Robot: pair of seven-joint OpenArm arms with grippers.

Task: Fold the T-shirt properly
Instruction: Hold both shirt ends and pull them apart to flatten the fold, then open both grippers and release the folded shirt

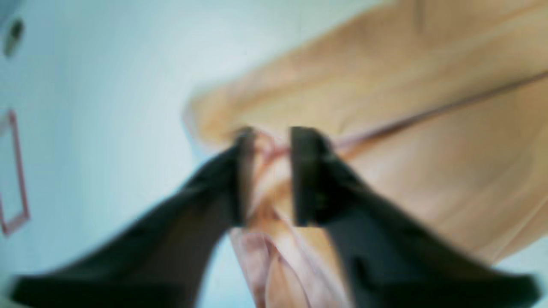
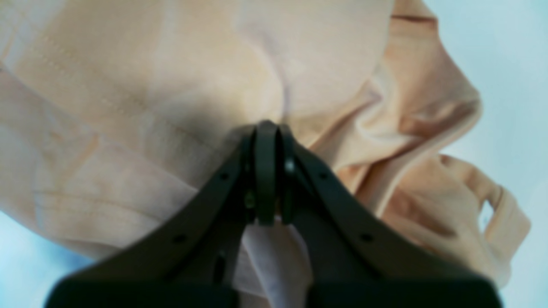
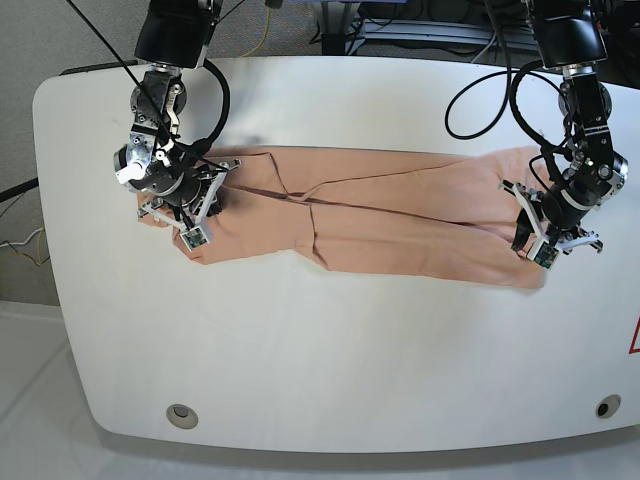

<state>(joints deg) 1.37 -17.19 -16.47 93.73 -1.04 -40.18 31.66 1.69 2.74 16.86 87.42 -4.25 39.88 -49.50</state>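
**Both my pincers at the ends of the folded T-shirt**

The peach T-shirt (image 3: 380,220) lies across the middle of the white table (image 3: 330,350), folded into a long band that runs from one of my arms to the other. A crease line crosses it lengthwise, and its lower edge steps down near the middle.

My right gripper (image 2: 267,171) is down at the band's end on the base view's left. Its jaws are pressed tight together, and my wrist camera shows a strip of pale fabric pinched between them, trailing back toward the camera. Bunched folds and a sleeve hem sit just beside the tips.

My left gripper (image 1: 269,175) is at the opposite end, on the base view's right, over the shirt's corner. Its jaws stand partly apart, with a gathered ridge of cloth and a hem lying in the gap between them. The picture is blurred, so I cannot tell whether the fingers (image 1: 308,175) still press the cloth or merely bracket it.

A red outlined mark (image 1: 15,171) shows on the tabletop well off to one side.
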